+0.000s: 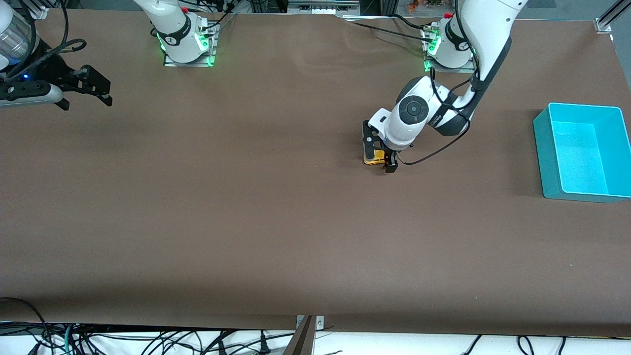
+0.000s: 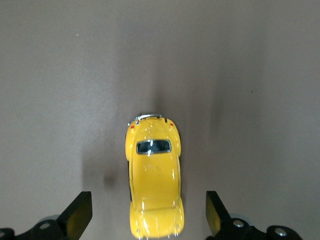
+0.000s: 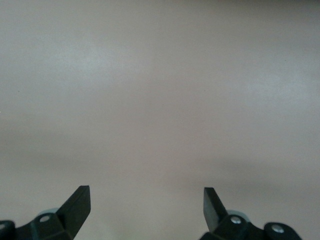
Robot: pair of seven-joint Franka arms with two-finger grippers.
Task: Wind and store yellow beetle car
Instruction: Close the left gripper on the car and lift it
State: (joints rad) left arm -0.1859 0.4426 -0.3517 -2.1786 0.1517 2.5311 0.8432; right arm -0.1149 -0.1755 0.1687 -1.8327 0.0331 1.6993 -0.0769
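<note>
The yellow beetle car (image 1: 372,159) stands on the brown table, roughly midway between the left arm's base and the table's middle. My left gripper (image 1: 378,159) is down around it, open, one finger on each side of the body. In the left wrist view the car (image 2: 154,175) lies lengthwise between the dark fingertips (image 2: 79,212), with a clear gap on both sides and no contact. My right gripper (image 1: 88,96) waits open over the right arm's end of the table. In the right wrist view the right gripper (image 3: 146,205) has only bare table under it.
A teal open bin (image 1: 542,153) sits at the left arm's end of the table, with nothing visible in it. Cables hang along the table edge nearest the front camera. A brown mat (image 1: 246,197) covers the whole table.
</note>
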